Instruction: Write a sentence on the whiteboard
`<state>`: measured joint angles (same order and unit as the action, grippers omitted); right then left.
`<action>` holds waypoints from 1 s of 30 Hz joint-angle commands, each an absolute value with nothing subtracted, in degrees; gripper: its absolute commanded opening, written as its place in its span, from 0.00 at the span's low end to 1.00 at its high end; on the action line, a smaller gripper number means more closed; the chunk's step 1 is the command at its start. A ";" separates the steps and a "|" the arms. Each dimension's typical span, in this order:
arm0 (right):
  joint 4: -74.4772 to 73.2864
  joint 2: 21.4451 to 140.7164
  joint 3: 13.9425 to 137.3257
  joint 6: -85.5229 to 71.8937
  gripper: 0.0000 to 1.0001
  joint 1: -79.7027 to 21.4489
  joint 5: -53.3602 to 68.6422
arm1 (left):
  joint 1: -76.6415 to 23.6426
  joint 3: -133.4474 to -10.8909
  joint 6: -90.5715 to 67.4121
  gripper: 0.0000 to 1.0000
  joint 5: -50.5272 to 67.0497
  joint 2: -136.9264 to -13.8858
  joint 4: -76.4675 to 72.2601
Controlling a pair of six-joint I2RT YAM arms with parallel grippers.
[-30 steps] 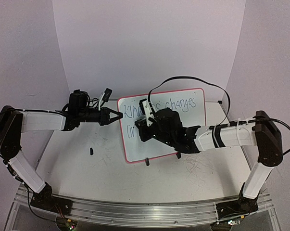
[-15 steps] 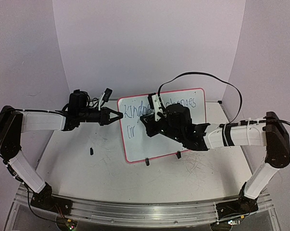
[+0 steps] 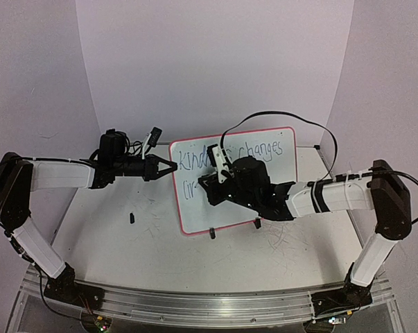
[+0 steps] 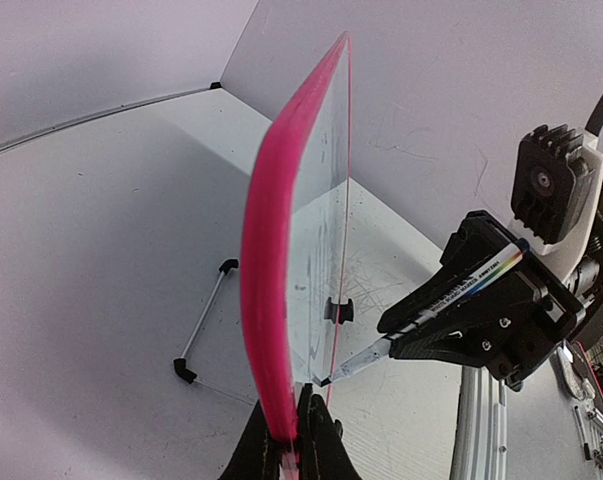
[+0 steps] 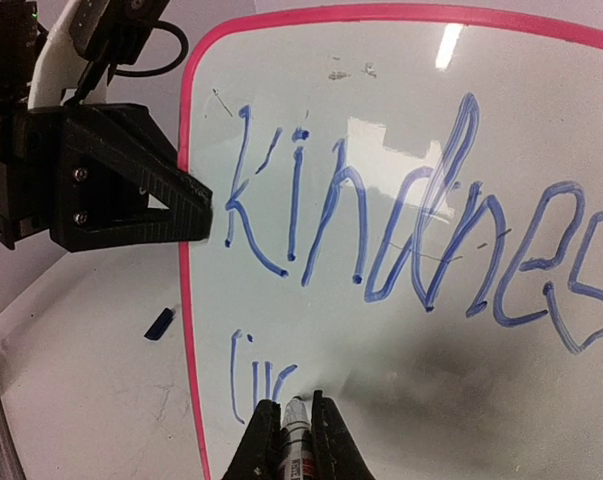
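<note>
- Left arm: base at 7 o'clock in the top view, upper link rising, white forearm level and reaching toward 3 o'clock.
- Right arm: base at 5 o'clock, elbow high, forearm reaching toward 9 o'clock across the board front.
- Surface (image 3: 111, 243): scuffed white, grey scratches at 5 o'clock; small dark cap-like piece (image 3: 132, 218) lies at 9 o'clock from the board.
- Right tool (image 3: 209, 184): narrow, clamped on a marker (image 5: 297, 432), long axis toward the board, tip touching the board beside the second line "(ir" (image 5: 256, 385).
- Whiteboard (image 3: 198, 211): mid-surface, propped on two black clip feet (image 3: 211, 234), long axis 9-to-3, glossy white face toward the arms, thin pink-red frame, rounded corners.
- Sentence (image 5: 401, 230): thin blue handwriting, runs toward 3 o'clock; "changes" readable from the top view.
- Left tool (image 3: 170, 166): black, nearly closed, pinching the board's 9 o'clock frame edge.
- Plain pale walls behind.
</note>
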<state>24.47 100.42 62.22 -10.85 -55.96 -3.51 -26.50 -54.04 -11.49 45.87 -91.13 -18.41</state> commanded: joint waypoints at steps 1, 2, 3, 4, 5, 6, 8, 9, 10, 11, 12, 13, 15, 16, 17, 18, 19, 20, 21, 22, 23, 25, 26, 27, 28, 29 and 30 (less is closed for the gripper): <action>26.49 101.53 62.93 -11.60 0.00 -56.23 -3.56 | -27.07 -55.73 -5.97 0.00 43.77 -91.37 -16.95; 26.47 101.62 62.89 -11.76 0.00 -56.21 -3.70 | -27.07 -55.67 -5.91 0.00 43.73 -91.31 -16.95; 26.43 101.67 62.85 -11.93 0.00 -56.17 -3.94 | -27.07 -55.66 -5.89 0.00 43.69 -91.26 -16.96; 26.30 101.67 62.83 -12.02 0.00 -56.17 -4.32 | -27.07 -55.70 -5.89 0.00 43.68 -91.21 -16.96; 26.20 101.68 62.75 -12.18 0.00 -56.18 -4.71 | -27.07 -55.68 -5.90 0.00 43.69 -91.18 -16.96; 26.03 101.69 62.68 -12.38 0.00 -56.16 -5.23 | -27.08 -55.69 -5.91 0.00 43.69 -91.19 -16.96; 25.50 101.52 62.44 -12.77 0.00 -56.21 -6.57 | -27.09 -55.65 -5.89 0.00 43.73 -91.18 -16.96; 25.41 101.33 62.19 -13.02 0.00 -56.19 -7.23 | -27.08 -55.65 -5.89 0.00 43.76 -91.22 -16.96; 25.35 101.14 61.96 -13.25 0.00 -56.18 -7.76 | -27.09 -55.67 -5.89 0.00 43.77 -91.22 -16.96; 25.31 100.91 61.72 -13.47 0.00 -56.16 -8.33 | -27.08 -55.66 -5.91 0.00 43.77 -91.21 -16.96; 25.25 100.66 61.46 -13.65 0.00 -56.16 -8.96 | -27.08 -55.68 -5.91 0.00 43.77 -91.20 -16.96; 25.17 100.48 61.26 -13.76 0.00 -56.21 -9.41 | -27.08 -55.72 -5.90 0.00 43.77 -91.20 -16.92; 25.19 100.09 60.99 -13.88 0.00 -56.17 -10.13 | -27.09 -55.74 -5.90 0.00 43.77 -91.18 -16.88; 25.17 99.93 60.90 -13.88 0.00 -56.17 -10.45 | -27.10 -55.74 -5.91 0.00 43.81 -91.17 -16.88; 25.12 99.79 60.82 -13.88 0.00 -56.17 -10.81 | -27.10 -55.72 -5.94 0.00 43.83 -91.17 -16.88; 25.06 99.63 60.71 -13.92 0.00 -56.18 -11.19 | -27.11 -55.76 -5.95 0.00 43.78 -91.17 -16.88; 25.04 99.45 60.58 -14.00 0.00 -56.20 -11.63 | -27.12 -55.79 -5.94 0.00 43.77 -91.19 -16.90; 25.04 99.31 60.50 -14.01 0.00 -56.23 -11.99 | -27.09 -55.75 -5.91 0.00 43.77 -91.21 -16.90; 25.02 99.17 60.44 -13.98 0.00 -56.20 -12.32 | -27.10 -55.73 -5.93 0.00 43.77 -91.19 -16.88; 25.03 99.01 60.44 -13.94 0.00 -56.21 -12.70 | -27.13 -55.76 -5.93 0.00 43.77 -91.20 -16.88; 25.01 98.89 60.52 -13.87 0.00 -56.19 -13.03 | -27.13 -55.77 -5.88 0.00 43.81 -91.22 -16.88; 25.02 98.77 60.80 -13.57 0.00 -56.10 -13.60 | -27.04 -55.78 -5.83 0.00 43.86 -91.24 -16.87; 25.08 98.66 60.96 -13.46 0.00 -56.03 -13.88 | -27.08 -55.76 -5.85 0.00 43.86 -91.23 -16.87; 25.14 98.57 61.09 -13.33 0.00 -55.97 -14.15 | -27.11 -55.73 -5.84 0.00 43.84 -91.23 -16.87; 25.23 98.53 61.20 -13.19 0.00 -55.88 -14.25 | -27.11 -55.75 -5.78 0.00 43.83 -91.22 -16.87; 25.30 98.48 61.37 -13.06 0.00 -55.83 -14.37 | -27.10 -55.78 -5.74 0.00 43.88 -91.22 -16.87; 25.35 98.41 61.55 -12.91 0.00 -55.76 -14.52 | -27.08 -55.76 -5.72 0.00 43.89 -91.23 -16.87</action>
